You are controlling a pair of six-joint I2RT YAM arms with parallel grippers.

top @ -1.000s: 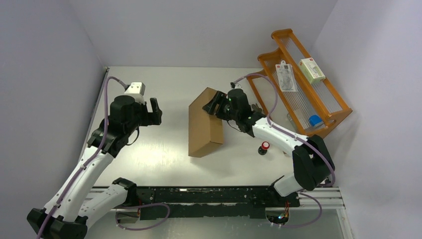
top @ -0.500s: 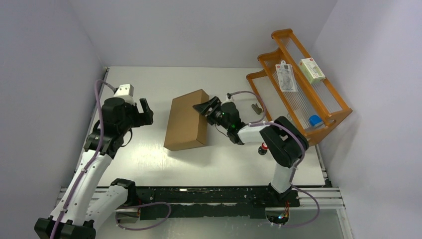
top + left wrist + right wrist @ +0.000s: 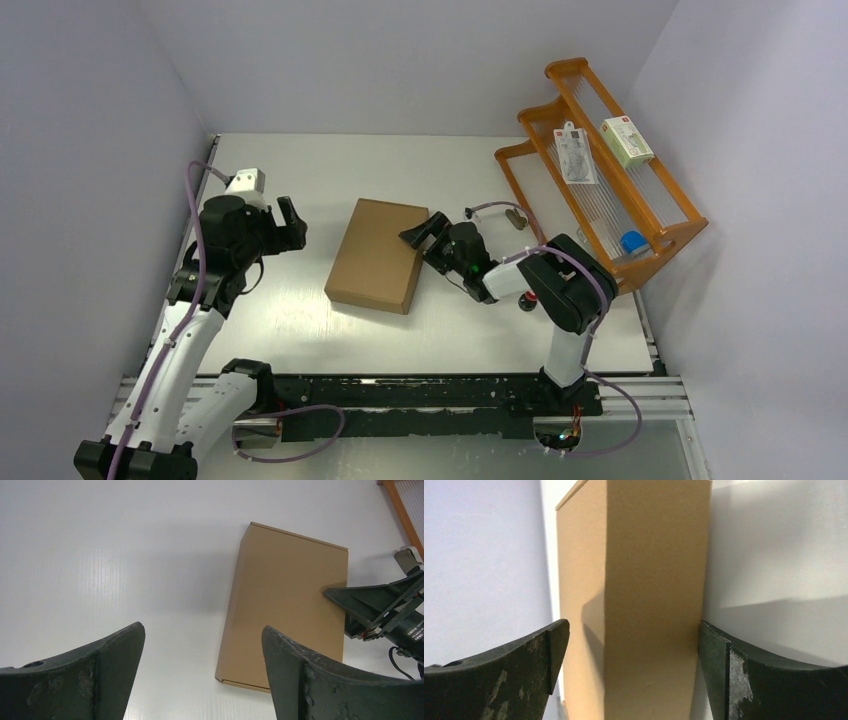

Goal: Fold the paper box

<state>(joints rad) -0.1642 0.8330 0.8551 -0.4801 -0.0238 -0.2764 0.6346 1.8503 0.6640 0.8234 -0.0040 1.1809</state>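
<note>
Reading the paper box (image 3: 375,255) as basically done: closed into a flat, shallow mailer, lying on its big face mid-desk (image 3: 300,320), long axis near-to-far and slightly skewed. No loose flaps visible. A thin seam shows along the near end in the left wrist view.

Right pincer (image 3: 425,230) sits low at the box's right long edge, turned on its side, jaws spread wide: one finger above the lid, one down at desk level. The box wall is between them and doesn't look clamped. Left pincer (image 3: 292,225) hangs over the desk well left of the box, jaws wide, holding nothing.

Handling, my guess: corrugated cardboard, so light and fairly stiff across the panels. It's hollow, though, so a hard squeeze on the flat faces will dent it. The matte surface should grip the pads fine. On the smooth white desk it'll likely slide when nudged. The lid may lift if the tabs aren't seated.

Where to grab: across the thickness at mid long edge, where the side wall backs the lid. A pinch there also keeps it shut. Avoid the corners and the seam end. For pressing, push flat from above near an edge, with the other pincer bracing the opposite side.
</note>
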